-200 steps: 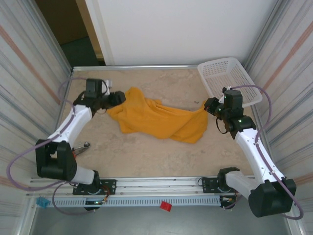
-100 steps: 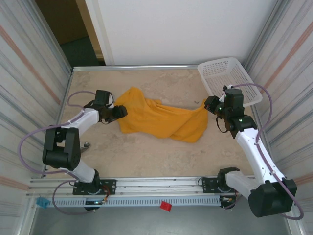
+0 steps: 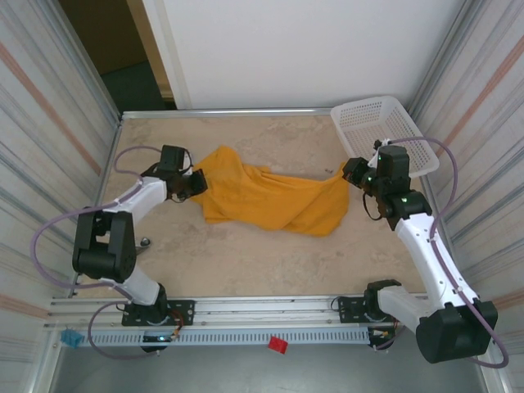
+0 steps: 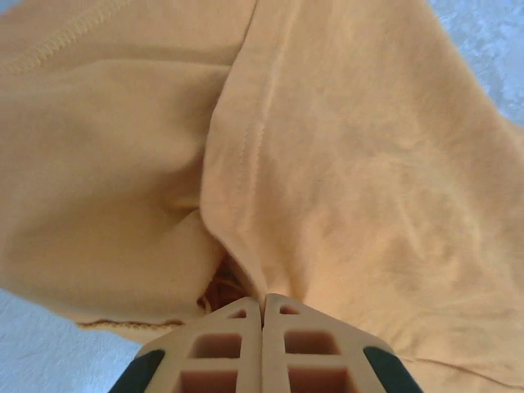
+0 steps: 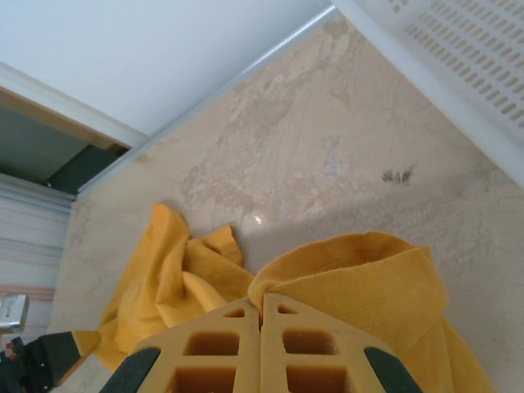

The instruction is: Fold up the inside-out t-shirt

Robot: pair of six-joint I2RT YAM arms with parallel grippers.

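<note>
Mustard inside-out t-shirt (image 3: 266, 196) lies crumpled and drawn out across the middle of the marbled bench (image 3: 246, 254). The left jaws are pinched shut on a fold at its left end, and the right jaws are clamped on its right end. A white perforated basket (image 3: 385, 131) sits at the far right corner, close behind the right arm (image 3: 417, 229).

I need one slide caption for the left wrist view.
Left gripper shut on a fold of the mustard-yellow cotton t-shirt.

A beige marbled table (image 3: 246, 262) bears the crumpled t-shirt (image 3: 270, 201) and a white basket (image 3: 368, 104).
</note>
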